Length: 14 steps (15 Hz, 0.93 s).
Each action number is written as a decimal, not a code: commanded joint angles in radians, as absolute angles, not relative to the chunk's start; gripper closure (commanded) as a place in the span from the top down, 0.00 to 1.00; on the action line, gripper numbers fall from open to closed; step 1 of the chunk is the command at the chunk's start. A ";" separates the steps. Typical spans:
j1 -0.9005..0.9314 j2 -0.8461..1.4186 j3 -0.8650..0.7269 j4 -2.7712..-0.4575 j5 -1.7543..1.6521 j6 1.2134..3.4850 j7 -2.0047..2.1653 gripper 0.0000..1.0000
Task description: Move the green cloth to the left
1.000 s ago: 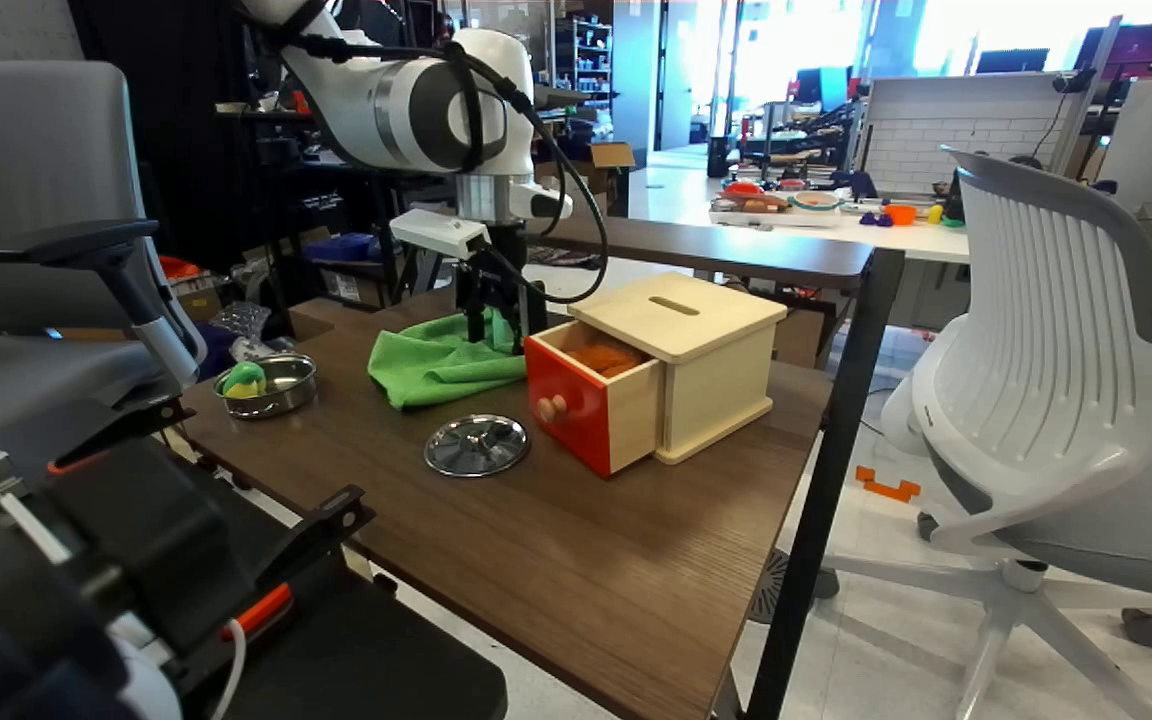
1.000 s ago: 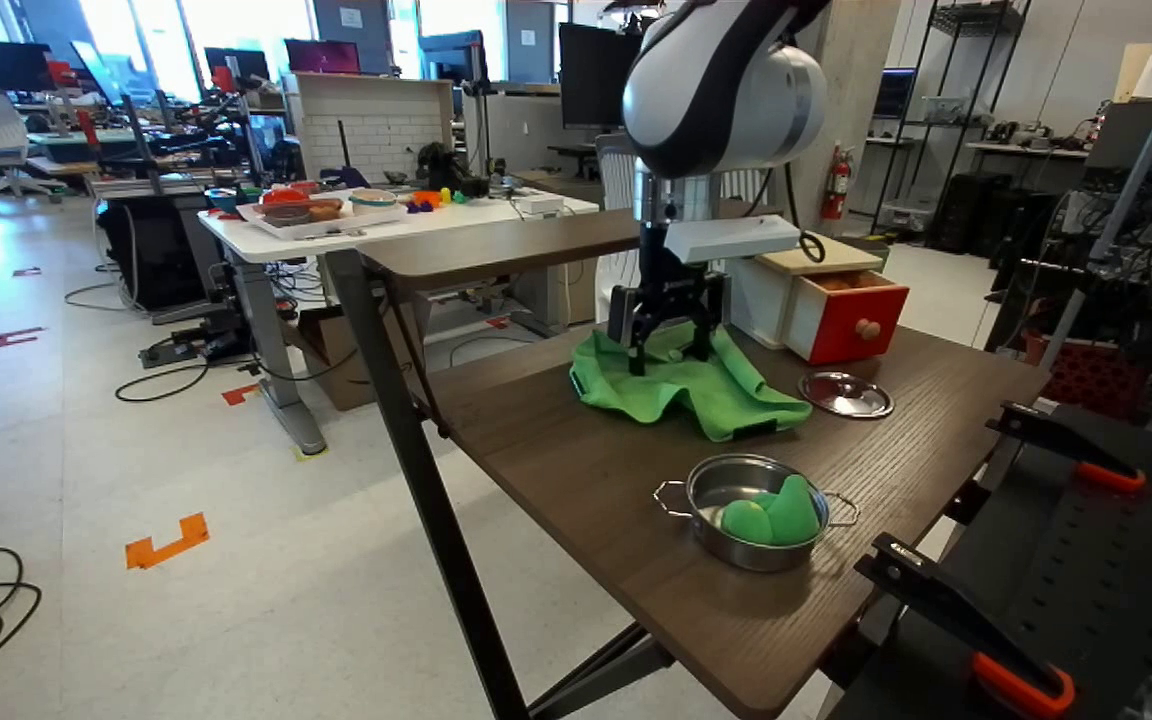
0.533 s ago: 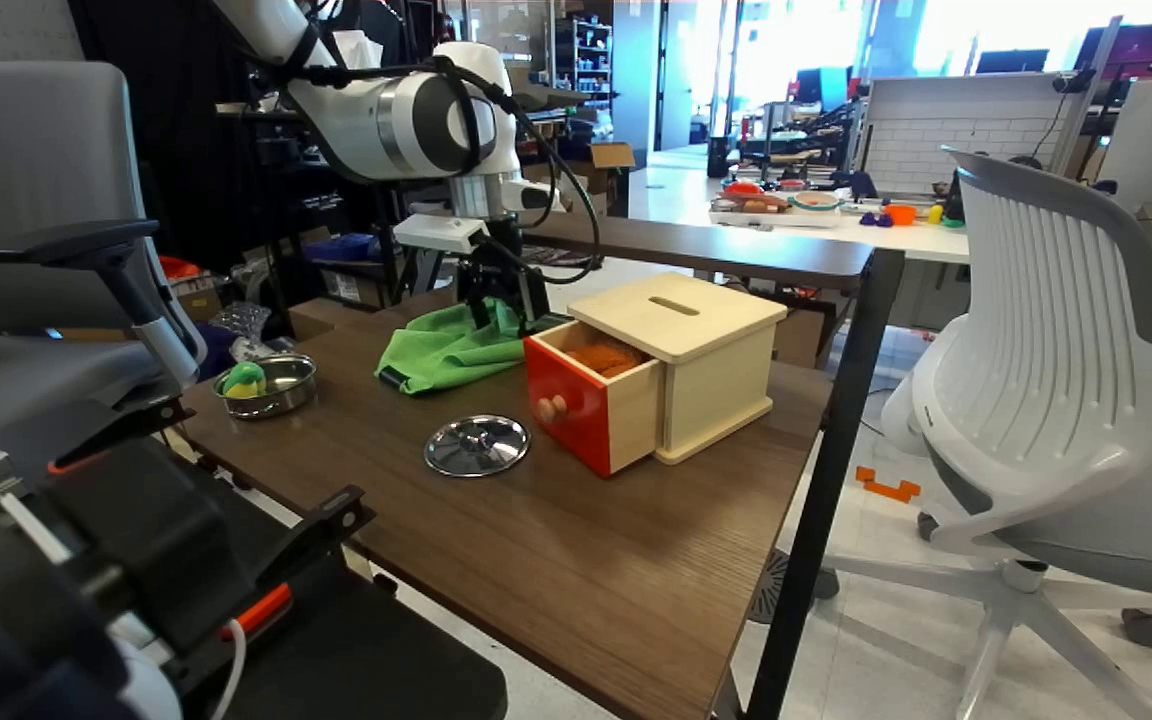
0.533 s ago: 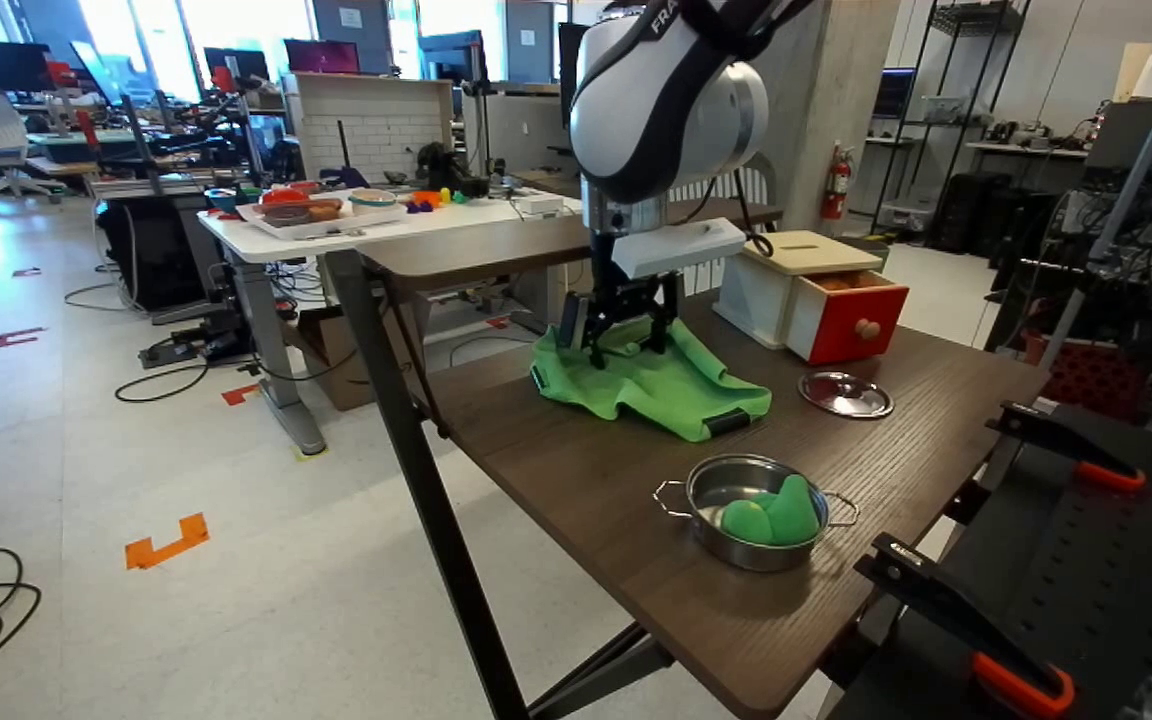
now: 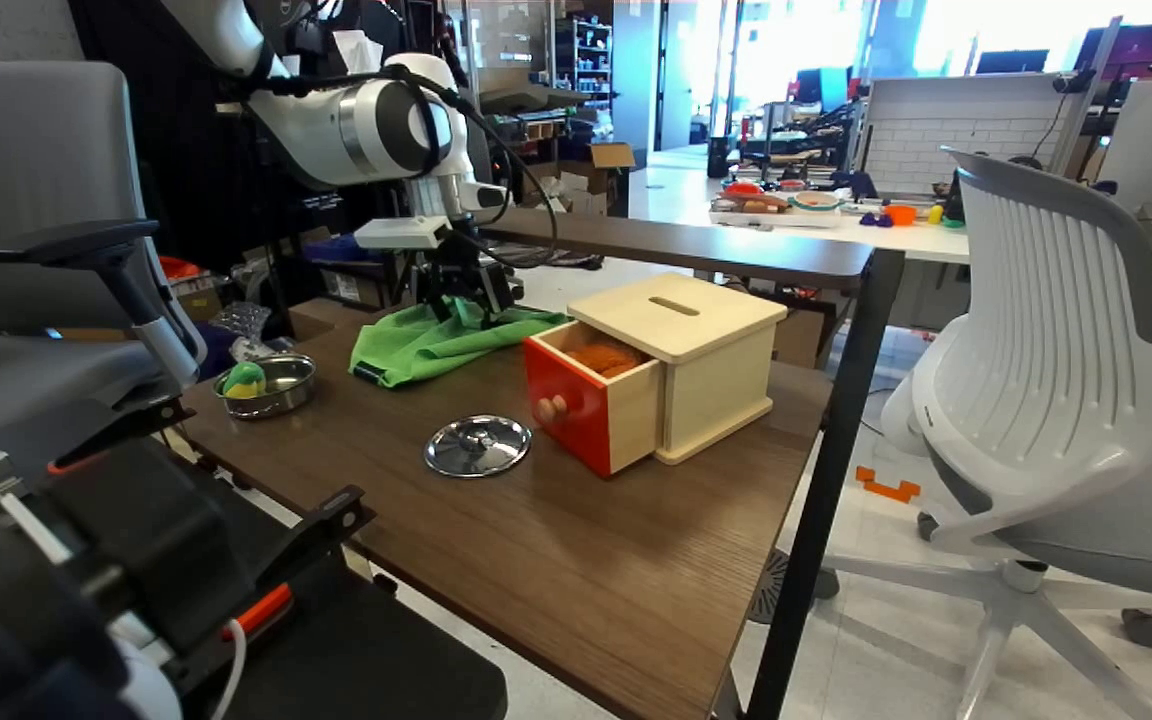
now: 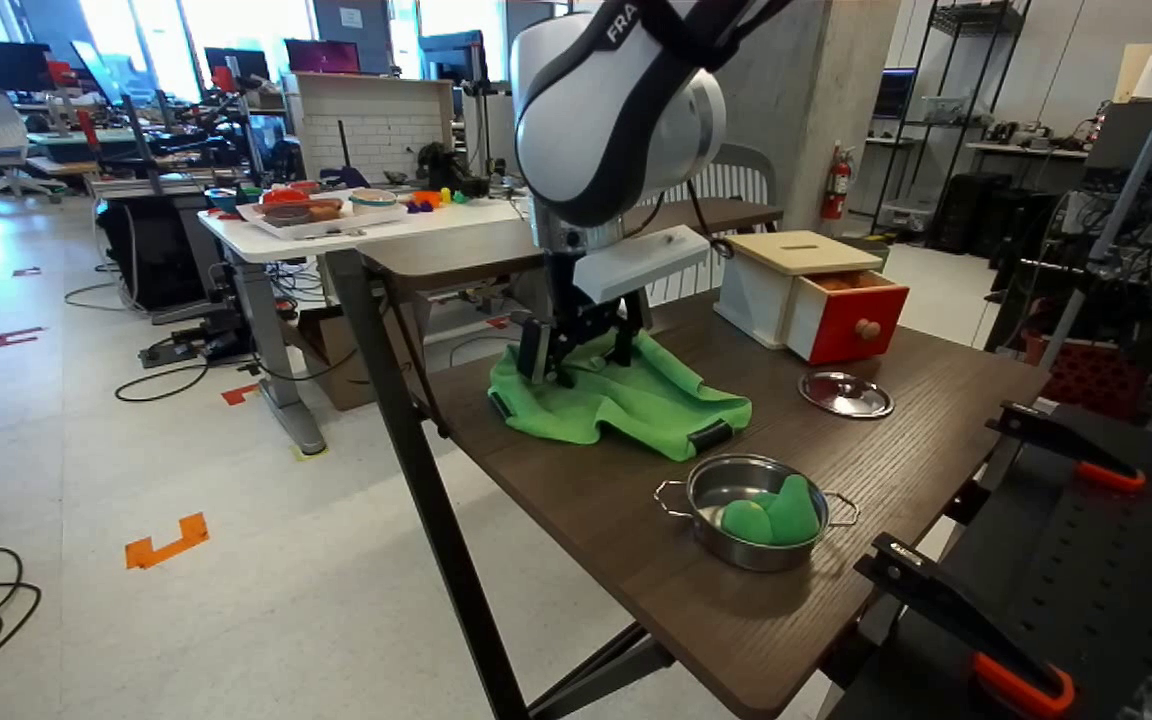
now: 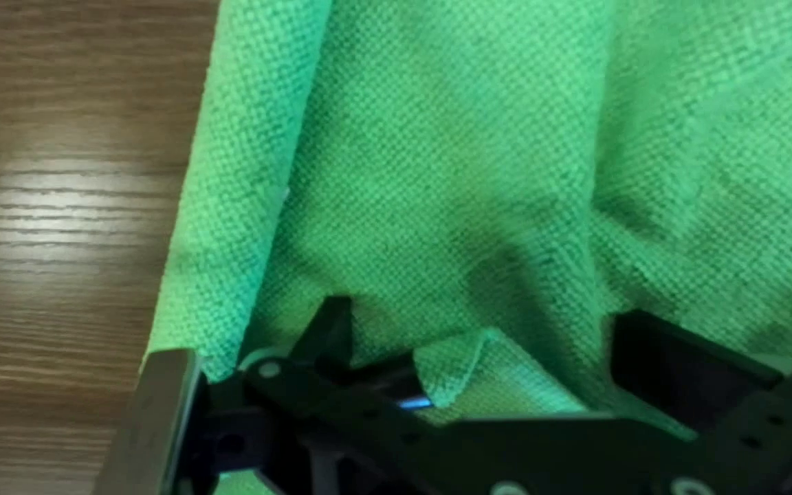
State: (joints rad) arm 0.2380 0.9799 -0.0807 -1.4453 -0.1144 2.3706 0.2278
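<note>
The green cloth point(image 6: 626, 405) is seen to the left of the wooden box point(image 5: 701, 370) in both exterior views and apart from it. The leftward move is judged at least partly made; a final slide and the lifting away may be left. The gripper point(image 7: 485, 331) is planted among the folds, its fingers spread, no fabric pinched. A nubbly weave and rolled edge are shown. Near the box's glossy red drawer point(image 5: 581, 415), a shiny round lid point(image 5: 477, 446) is placed.

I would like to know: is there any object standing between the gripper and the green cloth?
Nothing visible: in the wrist view, the open gripper is directly over the green cloth, fingers down among its folds.
</note>
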 commanded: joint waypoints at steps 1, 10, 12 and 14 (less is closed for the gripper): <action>0.272 0.943 -0.072 -1.521 -0.159 2.350 0.214 1.00; 0.279 0.788 -0.074 -1.693 -0.192 2.386 0.222 1.00; 0.274 0.709 -0.078 -1.770 -0.195 2.425 0.229 1.00; 0.262 0.628 -0.077 -1.851 -0.198 2.460 0.221 1.00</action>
